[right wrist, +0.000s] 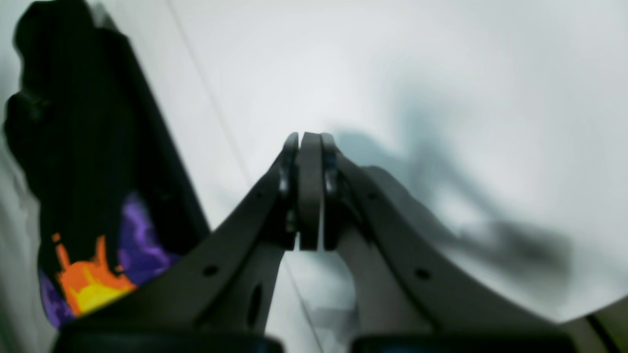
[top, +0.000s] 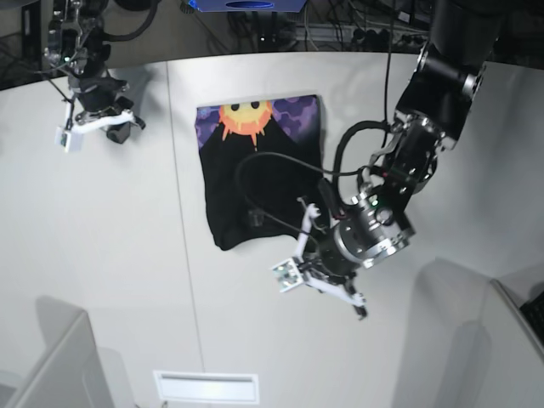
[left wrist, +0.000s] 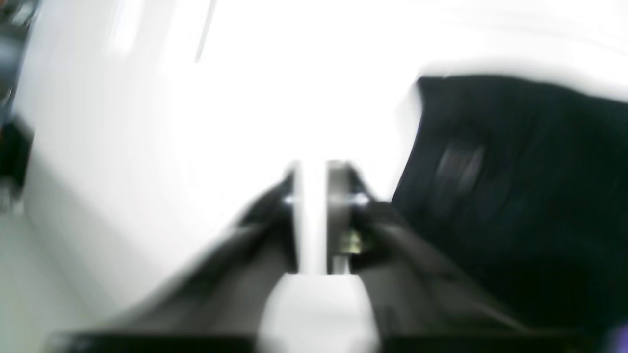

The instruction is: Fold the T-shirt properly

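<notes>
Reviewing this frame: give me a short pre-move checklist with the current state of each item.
1. T-shirt folded into a compact rectangle on the table: ok, sun print showing at the far end.
2. Left pincer free of cloth: ok, nothing between its fingers, shirt off to one side.
3. Right pincer free of cloth: ok, shut on nothing above bare table.
4. Both arms off the shirt: ok in the base view for the right; the left arm hangs over the shirt's edge, contact cannot tell.
5. Fold edges neatly aligned: cannot tell, black cloth hides the layers.
</notes>
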Motion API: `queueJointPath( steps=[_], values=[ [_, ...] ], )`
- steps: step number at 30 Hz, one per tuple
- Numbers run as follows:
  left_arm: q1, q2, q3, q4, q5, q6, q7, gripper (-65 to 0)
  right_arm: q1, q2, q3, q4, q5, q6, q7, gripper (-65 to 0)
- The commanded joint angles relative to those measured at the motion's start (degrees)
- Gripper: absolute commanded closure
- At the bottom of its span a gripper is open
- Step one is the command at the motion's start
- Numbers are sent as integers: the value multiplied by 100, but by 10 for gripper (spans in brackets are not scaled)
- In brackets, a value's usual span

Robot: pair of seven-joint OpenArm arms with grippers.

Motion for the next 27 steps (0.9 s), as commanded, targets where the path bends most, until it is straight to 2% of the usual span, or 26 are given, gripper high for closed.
queueJointPath(
  steps=[1,6,10,15,19,20,22,24,27],
  values=[
    [164,-25,-178,440,33,-2,-179,0,2,197,-1,152,-9,48,152,0],
    [1466,-332,-1058,914,191,-2,-311,0,-42,487,-36,363,-9,48,152,0],
    [2635,-385,-1567,967,165,-2,-1076,0,-279,681,-36,609,-9,48,143,0],
    [3936,-623,-1752,958,129,-2,-2439,0,-587,725,17,635,-9,48,143,0],
    [4912,-667,-1858,914,182,-2,-4285,0,-877,725,8,635,-18,110,336,0],
    [5149,-693,-1954,906,182,-2,-4821,0,-1009,716,-19,626,-132,285,653,0],
    [5527,-675,-2113,862,182,-2,-5771,0,-1290,549,-27,618,-792,954,1664,0],
    [5817,-667,-2271,844,182,-2,-6509,0,-1492,101,-27,574,-1636,1639,2736,0],
    [6195,-658,-2429,827,182,-2,-7379,0,-1660,-787,25,380,-2866,2360,4266,0]
  ],
)
